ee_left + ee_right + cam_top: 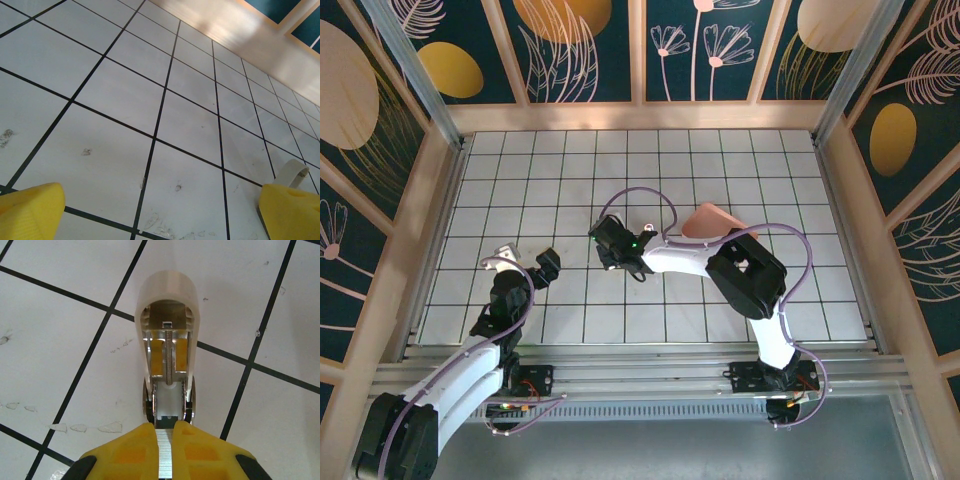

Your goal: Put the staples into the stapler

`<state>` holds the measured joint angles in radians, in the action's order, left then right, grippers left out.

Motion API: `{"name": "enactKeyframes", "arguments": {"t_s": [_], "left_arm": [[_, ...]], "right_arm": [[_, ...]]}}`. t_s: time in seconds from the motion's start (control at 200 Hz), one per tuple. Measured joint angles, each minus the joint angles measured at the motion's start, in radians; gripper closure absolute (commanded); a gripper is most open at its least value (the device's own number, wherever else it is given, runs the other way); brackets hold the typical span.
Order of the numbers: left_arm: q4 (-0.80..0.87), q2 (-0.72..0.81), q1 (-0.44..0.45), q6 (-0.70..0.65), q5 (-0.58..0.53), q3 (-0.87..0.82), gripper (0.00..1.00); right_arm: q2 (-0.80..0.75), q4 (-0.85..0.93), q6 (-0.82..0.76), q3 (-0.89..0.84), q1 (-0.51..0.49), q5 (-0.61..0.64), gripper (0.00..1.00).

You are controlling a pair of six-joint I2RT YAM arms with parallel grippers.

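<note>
On the table [720, 160], centre: right pincer [165, 432] clamped shut on the staples [164, 460], strip lined up with the rail of the open stapler [167, 285] just ahead (so it can slide straight in); contact unclear. Near left, left pincer [160, 210] gapes wide, empty, standing clear.

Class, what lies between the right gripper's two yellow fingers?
The staples, a ribbed silvery strip clamped between the fingers of the right gripper, aimed at the open stapler. The right wrist view shows it.
</note>
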<state>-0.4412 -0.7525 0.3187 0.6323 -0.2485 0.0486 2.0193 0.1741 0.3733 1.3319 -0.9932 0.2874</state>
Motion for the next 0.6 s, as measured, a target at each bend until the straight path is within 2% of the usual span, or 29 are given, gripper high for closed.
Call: {"name": "enactKeyframes", "arguments": {"t_s": [0.596], "left_arm": [[0.0, 0.0, 0.0, 0.0, 0.0, 0.0, 0.01]], "right_arm": [[0.007, -0.002, 0.0, -0.005, 0.003, 0.001, 0.91]]}}
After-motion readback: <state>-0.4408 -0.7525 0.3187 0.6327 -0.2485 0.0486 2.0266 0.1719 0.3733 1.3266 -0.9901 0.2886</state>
